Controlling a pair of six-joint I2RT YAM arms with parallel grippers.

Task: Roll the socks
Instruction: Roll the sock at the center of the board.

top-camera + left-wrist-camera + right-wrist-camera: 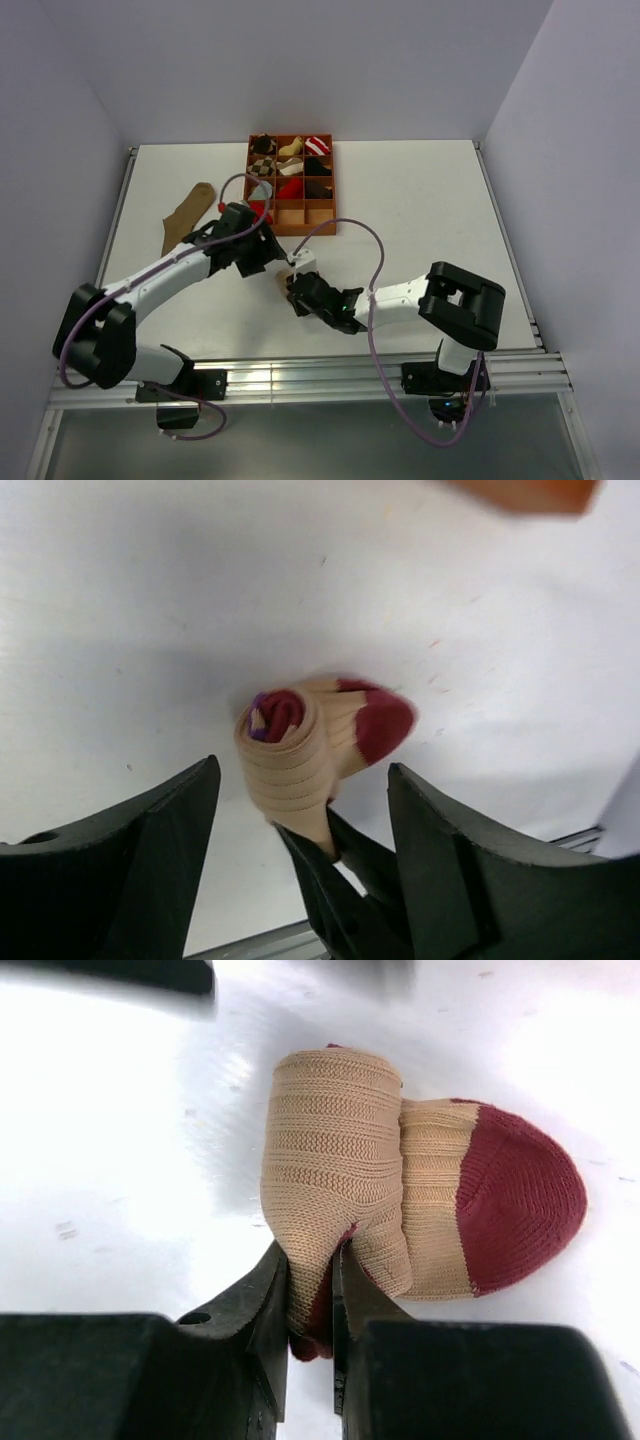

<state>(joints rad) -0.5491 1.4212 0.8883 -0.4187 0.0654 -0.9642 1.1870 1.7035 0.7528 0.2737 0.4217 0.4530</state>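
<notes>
Beige sock (340, 1170) rolled, pinned at lower centre of the top view on the tabletop (420, 200)
Right pincer (312, 1295) clamps the roll's edge, probably to stop unwinding; left pincer (303, 820) gapes wide above it; maroon toe not yet rolled in

White arms (165, 272) carry black joints (465, 305), purple cables (381, 262) and black hands (312, 1265)

Brown divided tray (305, 229) on white table (420, 210)
</notes>
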